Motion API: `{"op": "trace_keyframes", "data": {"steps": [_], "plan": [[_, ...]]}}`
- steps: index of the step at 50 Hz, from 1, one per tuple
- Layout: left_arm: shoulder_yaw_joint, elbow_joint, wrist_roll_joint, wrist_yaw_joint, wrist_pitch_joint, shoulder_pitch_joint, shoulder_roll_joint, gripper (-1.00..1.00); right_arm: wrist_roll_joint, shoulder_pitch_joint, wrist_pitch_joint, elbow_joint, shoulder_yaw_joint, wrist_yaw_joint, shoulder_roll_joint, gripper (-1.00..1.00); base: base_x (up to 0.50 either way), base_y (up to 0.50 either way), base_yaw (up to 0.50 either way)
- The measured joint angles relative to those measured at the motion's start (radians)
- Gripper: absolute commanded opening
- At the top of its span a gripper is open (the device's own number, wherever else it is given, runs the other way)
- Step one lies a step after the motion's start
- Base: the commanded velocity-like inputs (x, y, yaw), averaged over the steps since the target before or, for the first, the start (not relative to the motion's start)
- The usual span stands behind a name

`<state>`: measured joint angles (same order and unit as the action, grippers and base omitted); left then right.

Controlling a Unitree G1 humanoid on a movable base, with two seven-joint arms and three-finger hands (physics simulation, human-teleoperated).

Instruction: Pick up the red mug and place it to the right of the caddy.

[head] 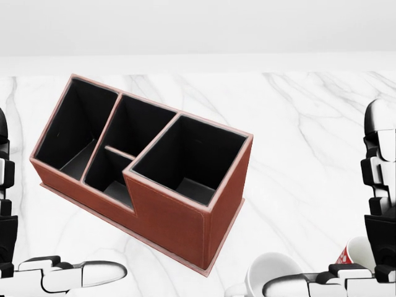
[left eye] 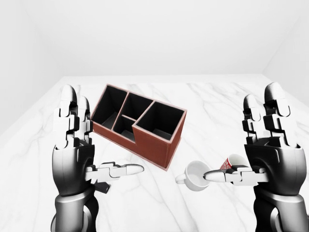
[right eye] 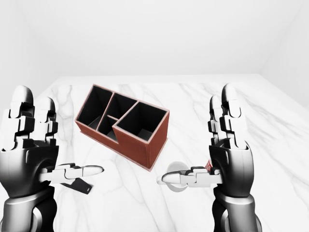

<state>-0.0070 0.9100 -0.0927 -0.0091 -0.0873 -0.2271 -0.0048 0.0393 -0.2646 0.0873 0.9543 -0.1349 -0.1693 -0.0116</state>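
The red mug (left eye: 228,163) lies tilted on the marble table (left eye: 212,104) at the lower right of the left-eye view, with its white inside showing. My right thumb partly hides it. It also shows at the bottom right of the head view (head: 356,252). The brown-red caddy (left eye: 140,123) with several black compartments stands at the centre, left of the mug. My right hand (left eye: 239,137) is open, fingers upright, thumb stretched left just in front of the red mug and holding nothing. My left hand (left eye: 99,141) is open and empty, left of the caddy.
A white mug (left eye: 195,175) lies on its side between the caddy and the red mug, handle to the left. A small black object (left eye: 102,187) lies on the table under my left thumb. White walls surround the table.
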Motion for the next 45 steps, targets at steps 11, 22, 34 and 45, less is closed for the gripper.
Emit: {"op": "trace_keyframes", "data": {"steps": [11, 22, 34, 45], "plan": [[0.001, 0.006, 0.001, -0.001, 0.0, -0.002, 0.0, 1.0, 0.006, -0.001, 0.0, 0.005, -0.003, 0.001, -0.001, 1.0, 0.03, 0.0, 0.0], [0.001, 0.01, 0.001, -0.003, 0.0, -0.001, -0.002, 1.0, 0.025, -0.001, 0.0, 0.015, -0.01, 0.002, -0.002, 1.0, 0.0, -0.25, 0.0], [0.008, 0.019, 0.005, -0.004, 0.0, 0.001, -0.001, 1.0, 0.027, 0.0, 0.0, 0.021, -0.013, 0.009, -0.003, 1.0, 0.0, 0.0, 0.0], [0.027, 0.043, 0.014, -0.012, 0.0, 0.007, -0.001, 1.0, 0.042, 0.006, 0.0, 0.093, -0.084, -0.022, 0.008, 1.0, 0.0, 0.0, 0.0]]}}
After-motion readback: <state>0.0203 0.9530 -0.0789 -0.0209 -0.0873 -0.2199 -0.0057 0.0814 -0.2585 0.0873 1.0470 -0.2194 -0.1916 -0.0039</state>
